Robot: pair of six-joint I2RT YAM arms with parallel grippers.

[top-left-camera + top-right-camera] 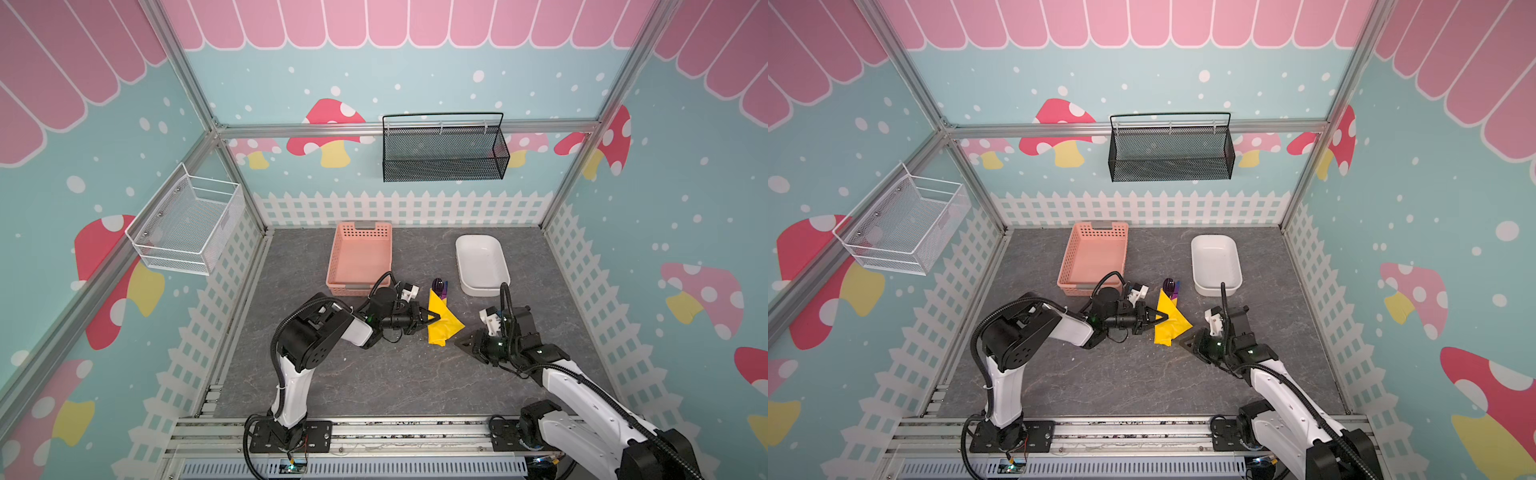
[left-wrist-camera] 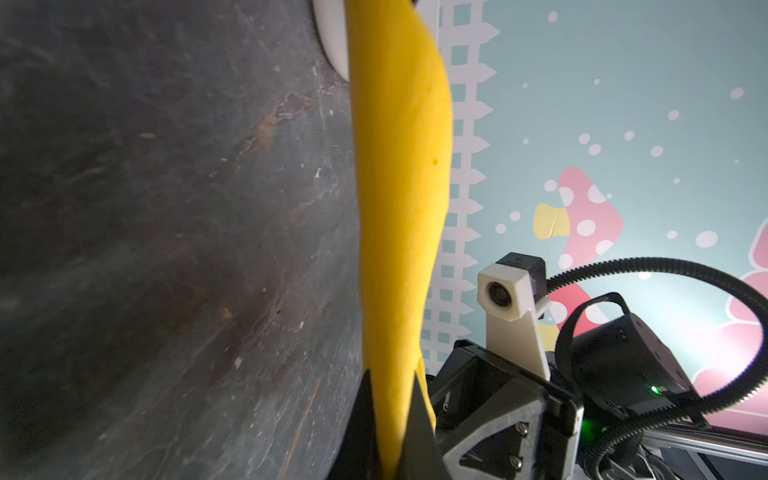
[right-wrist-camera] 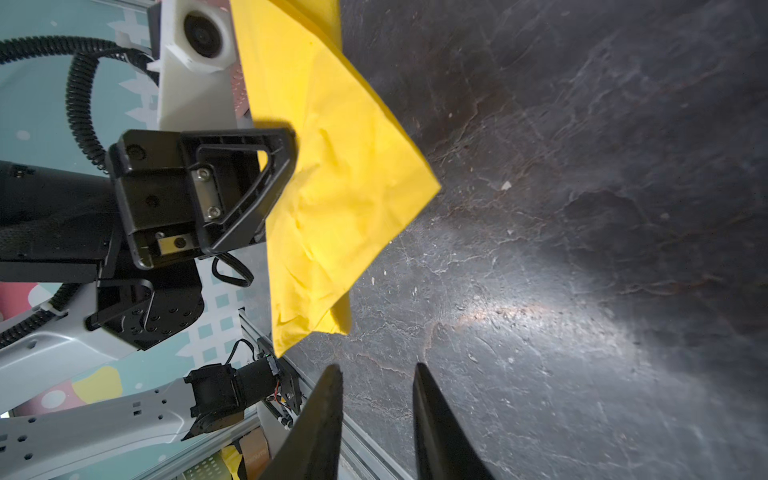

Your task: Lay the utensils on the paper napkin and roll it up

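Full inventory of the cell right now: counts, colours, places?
paper napkin: 1, yellow, table centre, folded over the utensils
utensils: count hidden, purple tips poke out of the napkin's far end
plastic basket: 1, pink, far side of table, left of centre
tub: 1, white, far right of table
mesh basket: 1, black, back wall
wire basket: 1, white, left wall
table: 1, dark grey
left pincer: 1, black, shut on the napkin's left edge
right pincer: 1, black, open, empty, by the napkin's right corner
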